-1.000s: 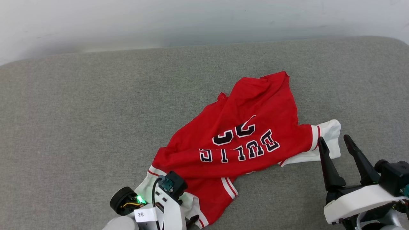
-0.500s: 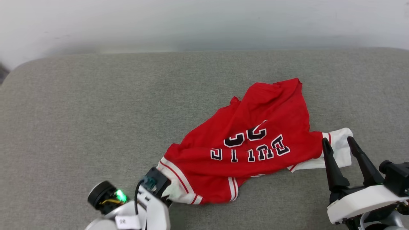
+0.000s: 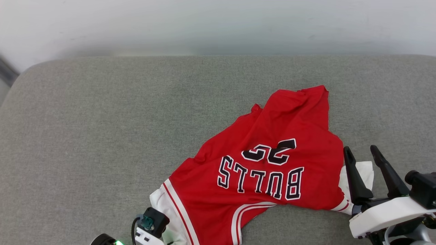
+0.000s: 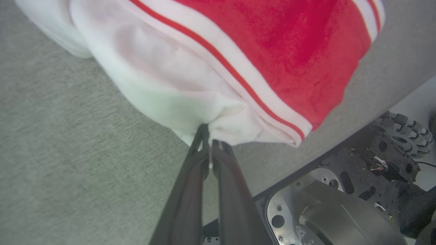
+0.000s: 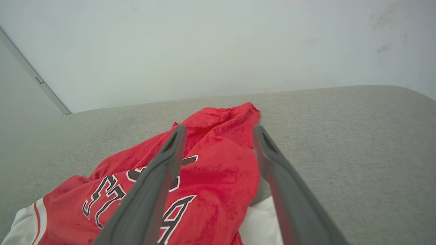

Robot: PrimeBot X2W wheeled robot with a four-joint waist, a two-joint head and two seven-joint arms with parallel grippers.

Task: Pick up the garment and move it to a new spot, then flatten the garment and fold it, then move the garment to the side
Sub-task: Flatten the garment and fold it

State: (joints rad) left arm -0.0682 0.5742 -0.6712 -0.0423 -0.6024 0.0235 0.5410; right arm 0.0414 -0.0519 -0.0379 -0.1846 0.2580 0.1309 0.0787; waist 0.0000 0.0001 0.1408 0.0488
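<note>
The garment (image 3: 269,170) lies lettering-up on the grey cushion (image 3: 102,136). My left pincer (image 4: 208,135), at its 7 o'clock, pinches the white sleeve (image 4: 177,98). My right pincer (image 3: 361,151), at 4 o'clock, gapes empty.

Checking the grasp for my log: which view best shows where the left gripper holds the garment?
The left wrist view: the left gripper is shut on the white sleeve of the garment, with the fabric bunched there. The head view shows most of the garment, but the pinch is out of frame. The right wrist view shows mostly its red lettered face.
</note>
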